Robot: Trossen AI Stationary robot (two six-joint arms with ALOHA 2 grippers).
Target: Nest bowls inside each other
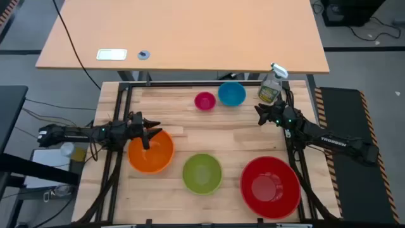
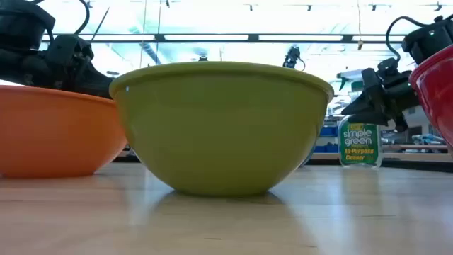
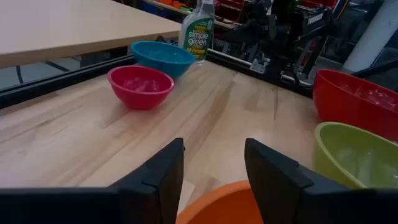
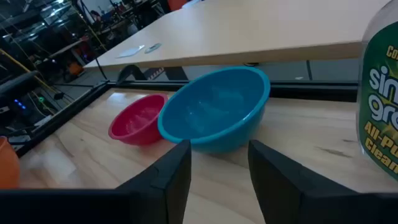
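Five bowls rest on their bases on the wooden table. The orange bowl [image 1: 150,152] is near left, the lime green bowl [image 1: 202,173] near middle, the red bowl [image 1: 270,187] near right. The pink bowl [image 1: 204,101] and the blue bowl [image 1: 231,94] stand side by side at the far middle. My left gripper [image 1: 150,131] hangs open over the orange bowl's far rim [image 3: 227,202], which shows below the gap between its fingers [image 3: 214,149]. My right gripper [image 1: 261,115] is open and points at the blue bowl [image 4: 214,115], a short way off from it.
A clear spray bottle [image 1: 271,87] with a green label stands at the far right corner, close beside my right gripper [image 4: 219,152]. A black metal frame [image 1: 120,85] runs around the table. A larger desk [image 1: 183,31] lies beyond the far edge.
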